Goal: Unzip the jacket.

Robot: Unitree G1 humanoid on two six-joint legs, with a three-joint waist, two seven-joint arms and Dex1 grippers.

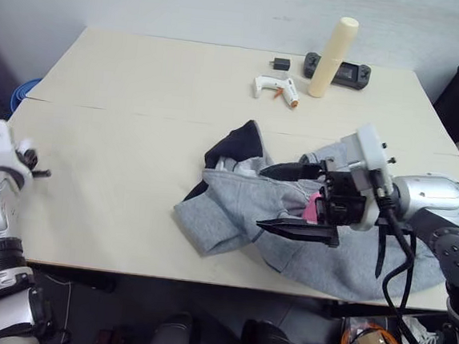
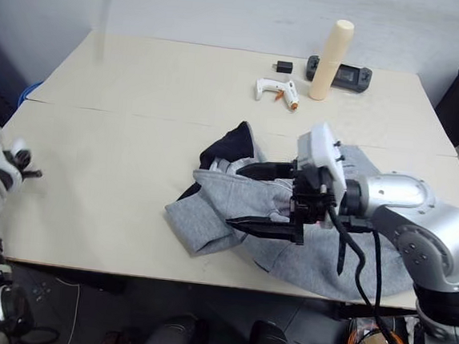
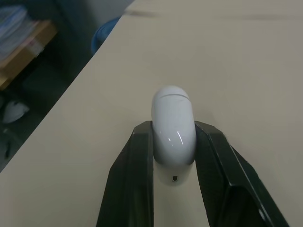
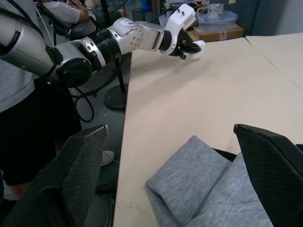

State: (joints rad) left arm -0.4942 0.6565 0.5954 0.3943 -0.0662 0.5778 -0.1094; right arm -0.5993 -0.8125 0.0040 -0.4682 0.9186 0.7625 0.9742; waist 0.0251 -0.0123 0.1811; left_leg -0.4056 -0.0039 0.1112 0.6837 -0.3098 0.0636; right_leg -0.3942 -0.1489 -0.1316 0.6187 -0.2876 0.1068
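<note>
Left eye view gives me the whole worktop point(image 1: 116, 186): the jacket point(image 1: 242, 209) lies crumpled and bunched directly under and in front of my right pincer point(image 1: 295, 200), whose two black fingers stand spread wide, one above the other, hovering over the grey fabric and gripping nothing. A small pink thing point(image 1: 313, 207) shows just behind those fingers, against the cloth. I cannot make out the zip or its pull anywhere in the folds, so I judge the unzipping not yet begun; finding the pull, pinning the collar and drawing the slider down all remain. My left pincer point(image 3: 173, 156) sits well away from the jacket, over the left edge of the worktop. Left wrist view adds what the head cameras do not: that pincer is pinching a smooth white rounded object point(image 3: 173, 127) between its fingers, with bare worktop beyond. Right wrist view looks across the grey folds towards the left arm and catches a person point(image 4: 19, 90) standing beside the worktop edge.
</note>
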